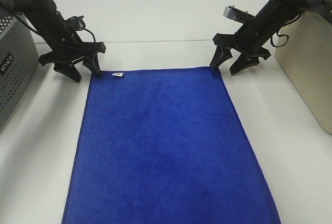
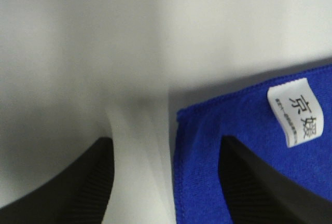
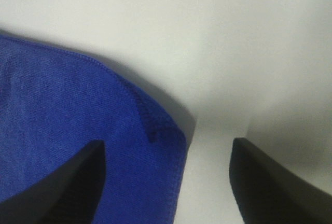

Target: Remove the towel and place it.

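Observation:
The royal-blue towel (image 1: 166, 146) lies flat on the white table (image 1: 290, 146), running from the back to the near edge, with a small white tag (image 1: 118, 73) at its far left corner. My left gripper (image 1: 84, 72) stands open at that corner. In the left wrist view one finger (image 2: 259, 182) is over the towel (image 2: 218, 125) near the tag (image 2: 295, 110), and the other is over bare table. My right gripper (image 1: 224, 67) stands open astride the far right corner, and the right wrist view shows one finger (image 3: 72, 182) over the towel (image 3: 78, 105).
A grey perforated box (image 1: 13, 63) stands at the left edge beside the left arm. A beige box (image 1: 311, 63) stands at the right, behind the right arm. White table shows on both sides of the towel and beyond it.

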`<state>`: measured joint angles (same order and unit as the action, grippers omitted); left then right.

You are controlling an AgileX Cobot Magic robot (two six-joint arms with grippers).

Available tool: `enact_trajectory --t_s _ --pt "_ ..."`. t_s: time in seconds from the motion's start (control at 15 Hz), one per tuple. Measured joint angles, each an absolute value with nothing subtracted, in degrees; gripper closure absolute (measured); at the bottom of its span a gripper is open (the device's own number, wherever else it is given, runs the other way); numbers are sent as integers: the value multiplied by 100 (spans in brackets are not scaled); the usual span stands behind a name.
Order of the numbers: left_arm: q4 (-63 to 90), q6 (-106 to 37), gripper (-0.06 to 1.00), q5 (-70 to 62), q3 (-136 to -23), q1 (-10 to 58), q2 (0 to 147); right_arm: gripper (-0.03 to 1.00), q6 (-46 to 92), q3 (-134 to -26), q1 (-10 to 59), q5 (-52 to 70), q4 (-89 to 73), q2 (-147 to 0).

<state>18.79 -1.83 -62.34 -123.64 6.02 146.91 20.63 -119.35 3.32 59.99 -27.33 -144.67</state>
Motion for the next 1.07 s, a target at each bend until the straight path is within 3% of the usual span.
enact_trajectory --t_s 1.07 --pt "1931 -350 39 -6217 -12387 602 14708 29 2063 -11963 332 5752 -2389 -14547"
